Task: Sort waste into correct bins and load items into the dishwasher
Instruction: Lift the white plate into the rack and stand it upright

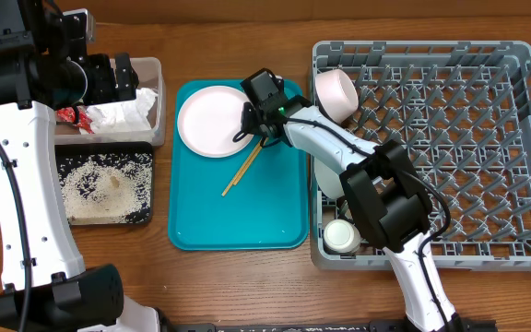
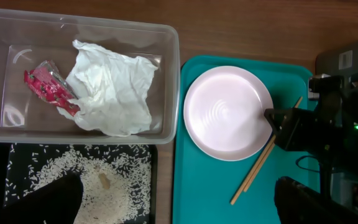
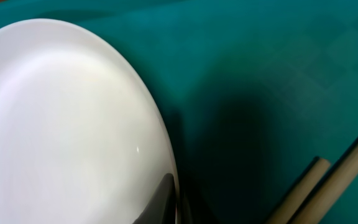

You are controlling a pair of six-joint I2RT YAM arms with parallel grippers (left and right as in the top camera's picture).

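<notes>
Step now: load the round white-pink plate [image 1: 208, 120], lying on the teal plastic tray [image 1: 238, 219]. The right gripper [image 1: 250, 126] pinches its right rim; the left gripper [image 1: 129, 76], wide open, holds nothing. Next, prob.: lift w/o slip, carry to the grey pegged dish rack [image 1: 487, 138].

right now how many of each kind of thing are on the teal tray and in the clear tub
plate: 1
chopsticks: 2
napkin: 1
red wrapper: 1
total: 5
</notes>
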